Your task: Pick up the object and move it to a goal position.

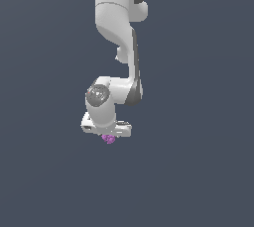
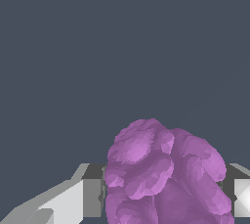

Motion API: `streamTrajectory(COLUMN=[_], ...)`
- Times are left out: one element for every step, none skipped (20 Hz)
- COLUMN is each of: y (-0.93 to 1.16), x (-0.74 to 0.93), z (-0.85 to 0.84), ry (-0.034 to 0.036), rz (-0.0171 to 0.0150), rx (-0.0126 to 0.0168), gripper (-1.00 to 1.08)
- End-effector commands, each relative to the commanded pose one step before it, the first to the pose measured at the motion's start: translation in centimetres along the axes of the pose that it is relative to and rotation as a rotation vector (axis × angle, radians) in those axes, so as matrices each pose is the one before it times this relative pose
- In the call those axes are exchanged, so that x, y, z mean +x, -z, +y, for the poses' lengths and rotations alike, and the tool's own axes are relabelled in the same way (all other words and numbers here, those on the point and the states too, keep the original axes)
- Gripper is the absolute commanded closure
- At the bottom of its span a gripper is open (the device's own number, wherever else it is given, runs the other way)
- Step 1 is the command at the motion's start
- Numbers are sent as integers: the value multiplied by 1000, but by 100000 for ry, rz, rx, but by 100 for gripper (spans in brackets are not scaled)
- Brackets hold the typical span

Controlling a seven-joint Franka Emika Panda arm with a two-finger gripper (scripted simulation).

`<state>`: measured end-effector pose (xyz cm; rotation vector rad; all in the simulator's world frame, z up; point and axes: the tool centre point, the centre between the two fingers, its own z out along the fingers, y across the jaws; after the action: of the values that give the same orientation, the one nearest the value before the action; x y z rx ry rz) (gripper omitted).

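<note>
A flat, plain slate-grey surface (image 1: 44,171) is filling the whole exterior view, from top edge to bottom edge, with no seams or markings showing. The same grey is filling the upper part of the wrist view. Nothing can be made out lying directly on it.

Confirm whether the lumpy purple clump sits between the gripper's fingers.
Yes: in the wrist view the lumpy purple clump fills the gap between both grey fingers.
</note>
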<state>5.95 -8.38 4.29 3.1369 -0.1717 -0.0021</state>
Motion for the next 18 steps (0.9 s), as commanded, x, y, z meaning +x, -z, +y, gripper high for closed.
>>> streamTrajectory(y=[621,382,456,529,601,669,734,797,857,914,968,1019,1066,1101,1118,1128,1132,1134], x=[72,24,28,33,38,43,47,52,56,61,65,70,74,78,80,83,85,87], z=[-123,-74,-88,-102,-116,-129,-141,-153,-164,-175,-185,-194,-203,-185,-212,-213,-214,-214], ry=[27,0,0,0,0,0,0,0,0,0,0,0,0,-41,0,0,0,0], rz=[118,0,0,0,0,0,0,0,0,0,0,0,0,3,0,0,0,0], rx=[3,0,0,0,0,0,0,0,0,0,0,0,0,-27,0,0,0,0], gripper=[108,108,108,108,108,108,108,108,108,108,108,108,108,108,108,108,108,108])
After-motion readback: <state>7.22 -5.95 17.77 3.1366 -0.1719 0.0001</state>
